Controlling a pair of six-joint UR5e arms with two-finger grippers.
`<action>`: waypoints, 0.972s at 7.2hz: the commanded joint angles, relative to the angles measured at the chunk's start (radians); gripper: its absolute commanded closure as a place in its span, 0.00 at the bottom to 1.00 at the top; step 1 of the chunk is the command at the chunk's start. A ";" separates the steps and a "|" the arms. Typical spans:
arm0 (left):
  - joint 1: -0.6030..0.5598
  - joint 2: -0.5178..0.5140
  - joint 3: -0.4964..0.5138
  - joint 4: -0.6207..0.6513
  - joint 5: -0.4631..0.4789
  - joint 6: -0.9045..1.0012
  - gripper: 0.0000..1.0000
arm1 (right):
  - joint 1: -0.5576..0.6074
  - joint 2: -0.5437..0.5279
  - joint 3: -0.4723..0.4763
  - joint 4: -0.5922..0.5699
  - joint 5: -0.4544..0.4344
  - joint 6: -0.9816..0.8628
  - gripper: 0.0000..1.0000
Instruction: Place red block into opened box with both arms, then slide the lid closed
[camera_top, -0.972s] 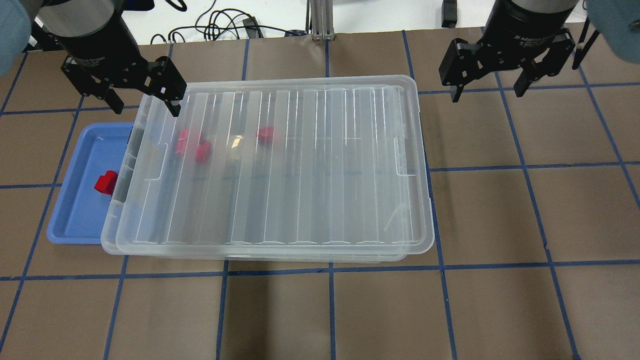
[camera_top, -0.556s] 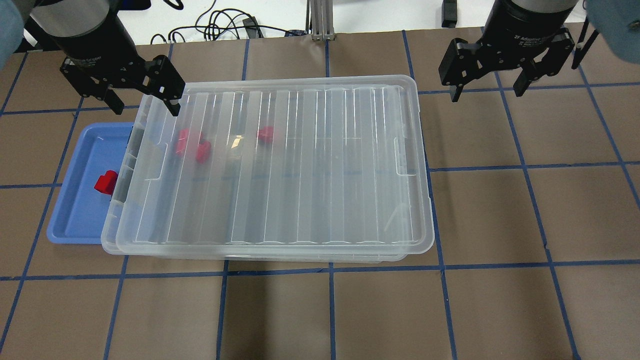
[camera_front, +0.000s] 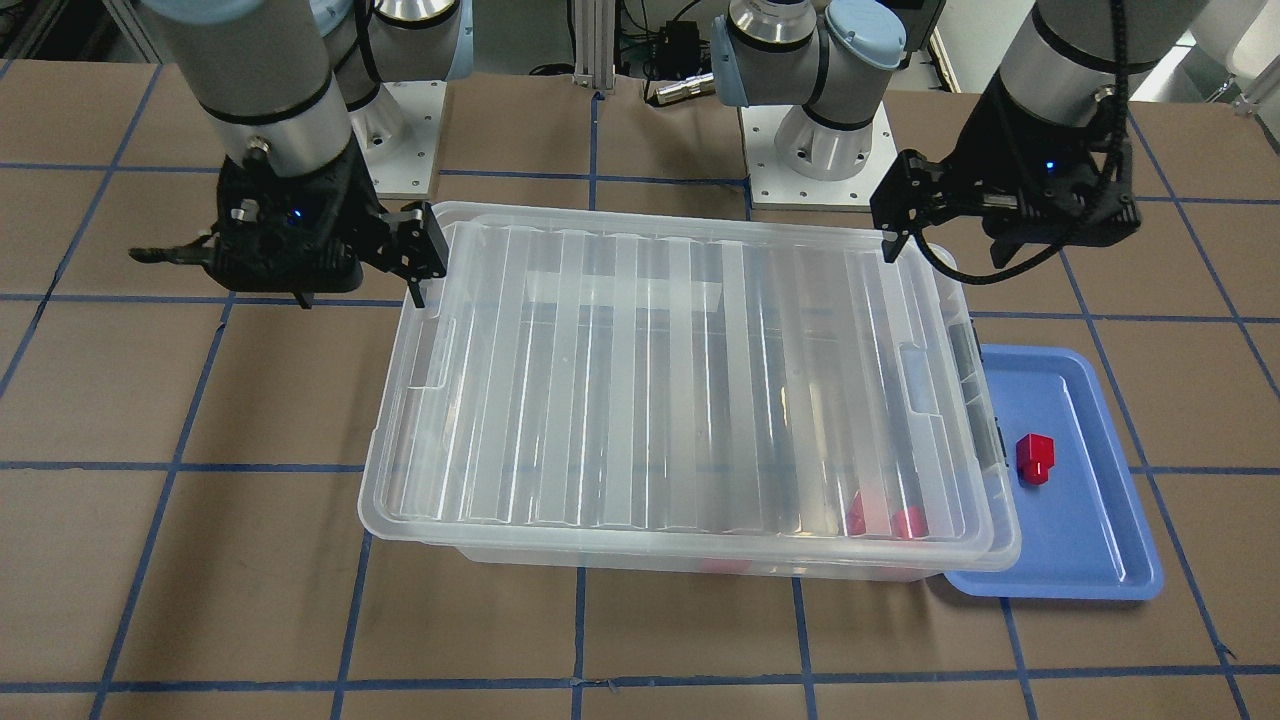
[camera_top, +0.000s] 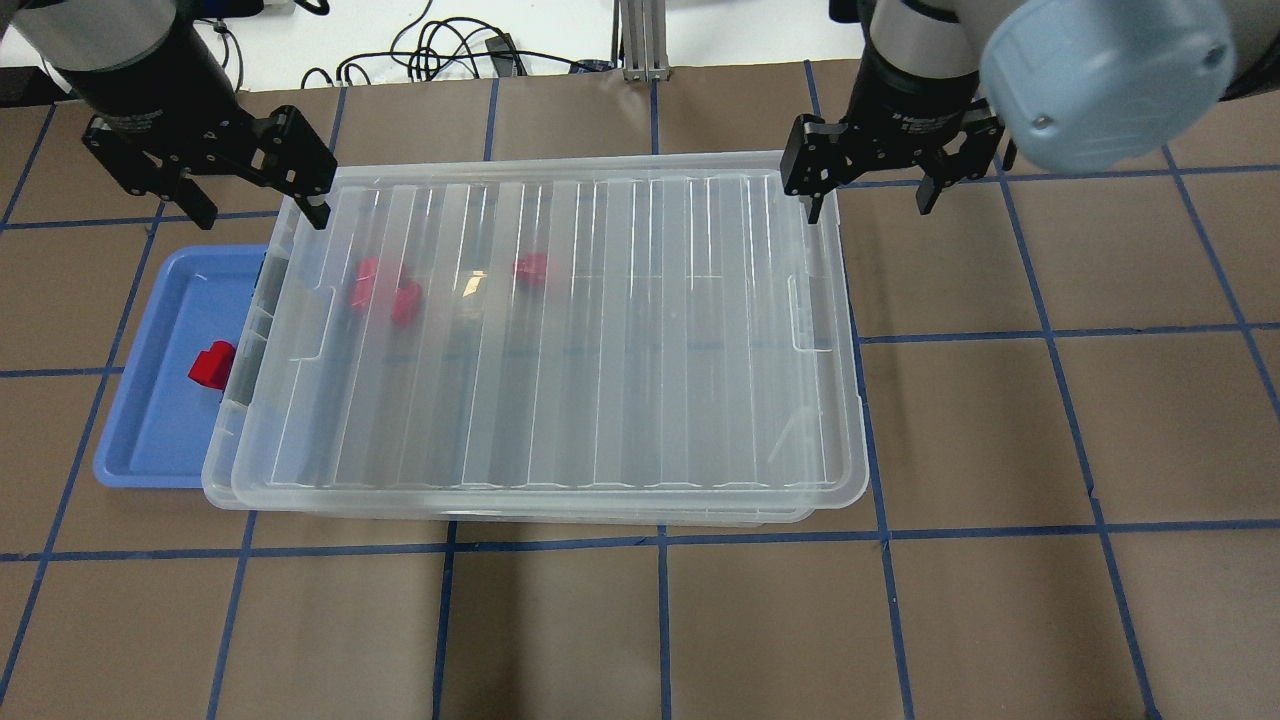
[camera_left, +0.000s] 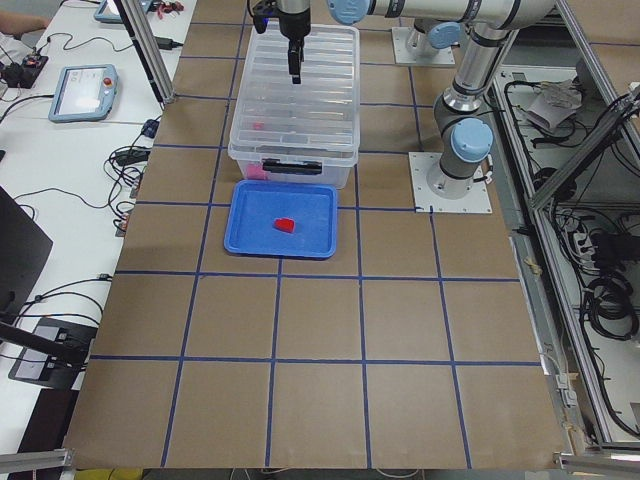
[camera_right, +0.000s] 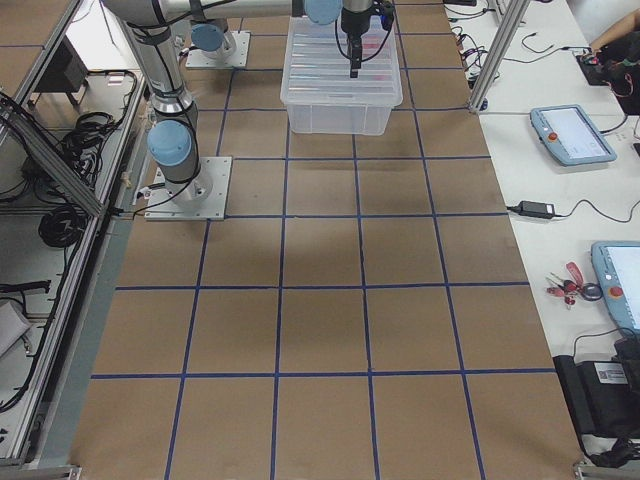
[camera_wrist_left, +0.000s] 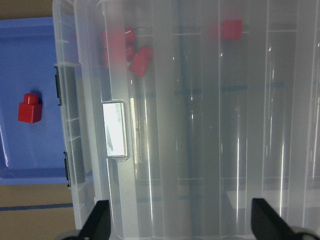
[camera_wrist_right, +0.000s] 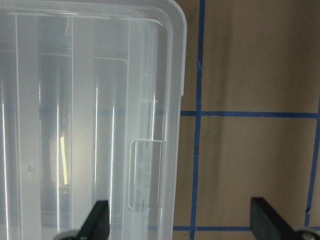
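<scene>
Two grippers gape empty, the right gripper (camera_top: 870, 207) now at a corner of the box (camera_top: 222, 470), the left gripper (camera_top: 260, 215) slightly back (one red block (camera_top: 210, 365) in the tray (camera_top: 130, 440), at least three blocks (camera_top: 530, 268) boxed).

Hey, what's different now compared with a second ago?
The right gripper moved sideways toward the box and now hangs at the far right corner of the lid. The left gripper shifted slightly outward, away from the box's middle. Both are open and empty, as before. The lid, the red blocks under it, the red block and the blue tray it lies in stayed put.
</scene>
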 joint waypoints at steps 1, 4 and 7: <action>0.136 -0.009 0.004 0.002 0.020 0.171 0.00 | 0.013 0.039 0.131 -0.140 -0.060 -0.006 0.00; 0.366 -0.101 -0.005 0.079 0.055 0.551 0.00 | 0.015 0.041 0.193 -0.198 -0.146 -0.025 0.00; 0.469 -0.231 -0.040 0.250 0.041 0.634 0.00 | 0.001 0.042 0.201 -0.187 -0.200 -0.029 0.00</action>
